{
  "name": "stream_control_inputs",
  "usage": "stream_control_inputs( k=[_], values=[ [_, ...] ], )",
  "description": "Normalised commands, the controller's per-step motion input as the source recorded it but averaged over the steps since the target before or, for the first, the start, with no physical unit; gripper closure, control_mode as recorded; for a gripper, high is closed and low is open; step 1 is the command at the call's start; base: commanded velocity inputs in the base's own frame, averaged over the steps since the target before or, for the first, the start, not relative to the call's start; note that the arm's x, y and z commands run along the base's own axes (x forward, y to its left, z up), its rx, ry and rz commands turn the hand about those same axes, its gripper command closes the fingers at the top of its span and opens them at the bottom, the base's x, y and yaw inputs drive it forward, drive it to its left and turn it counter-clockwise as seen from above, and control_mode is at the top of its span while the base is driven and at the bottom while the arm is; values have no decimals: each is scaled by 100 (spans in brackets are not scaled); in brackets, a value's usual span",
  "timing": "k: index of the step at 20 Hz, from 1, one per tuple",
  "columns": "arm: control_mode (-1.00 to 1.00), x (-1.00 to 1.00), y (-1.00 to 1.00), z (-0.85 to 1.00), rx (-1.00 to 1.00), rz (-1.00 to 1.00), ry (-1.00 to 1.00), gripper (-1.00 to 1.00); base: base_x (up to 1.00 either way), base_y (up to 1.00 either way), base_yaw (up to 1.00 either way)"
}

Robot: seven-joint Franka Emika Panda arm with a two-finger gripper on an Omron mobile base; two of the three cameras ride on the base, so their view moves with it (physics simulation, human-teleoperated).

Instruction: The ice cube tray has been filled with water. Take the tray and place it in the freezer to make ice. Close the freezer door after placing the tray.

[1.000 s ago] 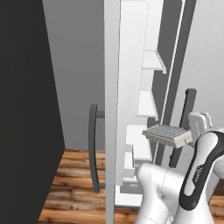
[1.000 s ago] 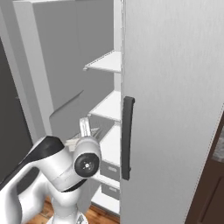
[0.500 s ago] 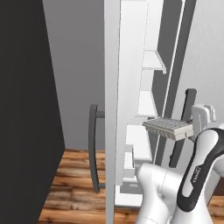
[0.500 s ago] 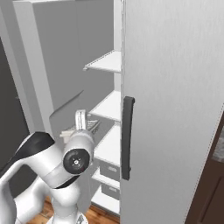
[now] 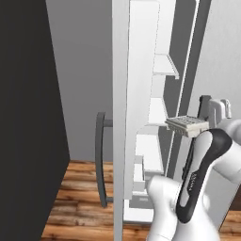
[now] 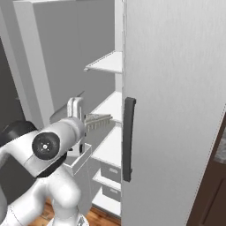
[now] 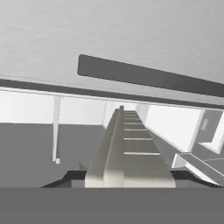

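My gripper (image 5: 203, 123) is shut on one end of the ice cube tray (image 5: 187, 125), a white tray with small cells that it holds level in the air. The tray sits in front of the open freezer (image 6: 108, 106), about level with its middle shelf. From the right base view, the tray (image 6: 98, 119) points toward the white shelves, with the gripper (image 6: 84, 121) behind it. Along the hand view the tray (image 7: 127, 148) stretches away from the gripper (image 7: 127, 181). The freezer door (image 5: 120, 117) stands open, edge-on, its dark handle (image 5: 100, 160) to the left. Water cannot be made out in the cells.
The plain grey door (image 6: 176, 110) with its dark bar handle (image 6: 128, 139) stands shut just right of the opening. Drawers (image 6: 108, 174) fill the freezer's lower part. A dark wall or cabinet (image 5: 28, 117) is at the left, over a wood floor (image 5: 75, 197).
The arm has lifted the tray upward and a little closer to the freezer shelves. The grip on it has stayed the same.
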Motion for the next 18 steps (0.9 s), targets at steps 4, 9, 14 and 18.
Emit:
stream_control_inputs(
  k=[4, 9, 14, 18],
  values=[
    [-100, 20, 65, -43, -8, -32, -6, 100, 0, 0, 0],
    [-100, 25, 56, -54, -5, -24, -3, 100, 0, 0, 0],
    [-100, 28, 40, -68, -3, -19, -17, 100, 0, 0, 0],
    [-100, 16, 29, -74, -4, -16, -34, 100, 0, 0, 0]
  ],
)
